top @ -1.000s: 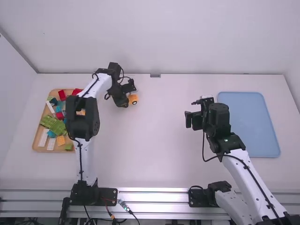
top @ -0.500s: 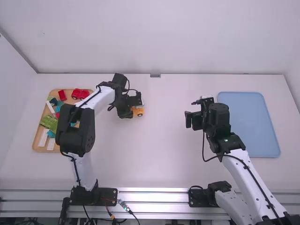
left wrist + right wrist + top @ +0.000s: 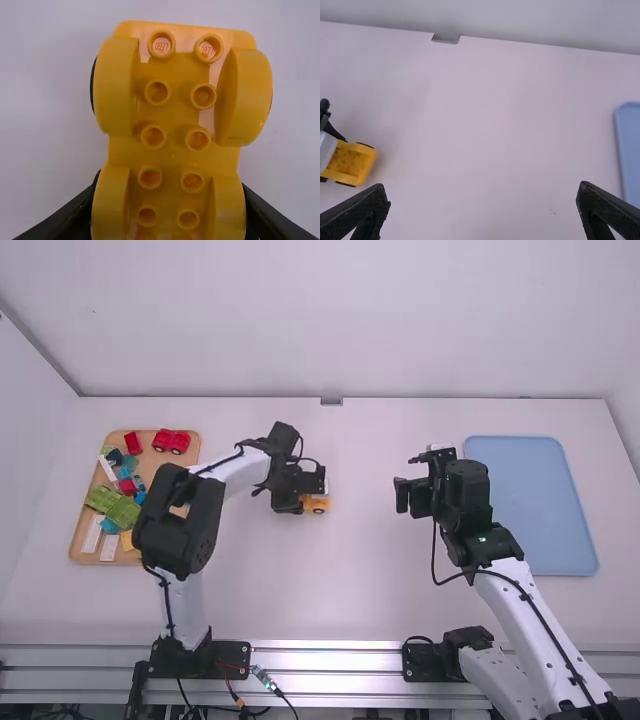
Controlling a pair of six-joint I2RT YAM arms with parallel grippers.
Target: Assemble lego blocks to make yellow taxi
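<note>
One wheeled yellow base [image 3: 317, 505], partly hidden by left hand [image 3: 300, 501].

And here's the white bench [image 3: 350, 585], pale and smooth, running back to the wall. Over on the left, a wooden tray [image 3: 182, 460] lies flat on it, and it's a busy one: red car [image 3: 171, 441] up at the far end, green blocks [image 3: 113, 502] around the middle, long white pieces [image 3: 92, 534] nearer the front! Across to the right, a blue tray [image 3: 530, 500] lies flat. Far edge, near the middle: a small grey piece [image 3: 331, 401].
</note>
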